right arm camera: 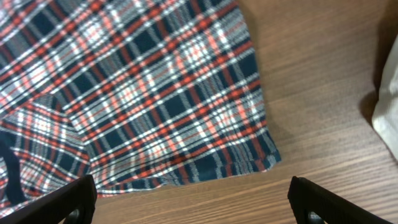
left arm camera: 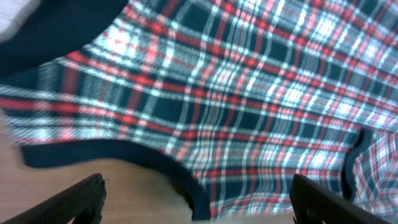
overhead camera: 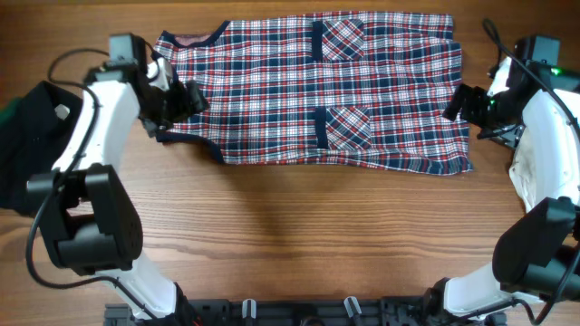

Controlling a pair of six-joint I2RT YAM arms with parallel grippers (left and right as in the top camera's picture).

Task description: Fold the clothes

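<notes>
Plaid garment [overhead camera: 299,91] stretches lengthwise between my left claw [overhead camera: 186,98] and right claw [overhead camera: 458,101] — both spread, empty, the left nearer.

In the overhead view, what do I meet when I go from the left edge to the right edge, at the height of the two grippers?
dark cloth → left gripper → plaid garment → right gripper

plaid garment [overhead camera: 308,91] red, navy, white; navy trim; brown wood table [overhead camera: 299,235].
</notes>
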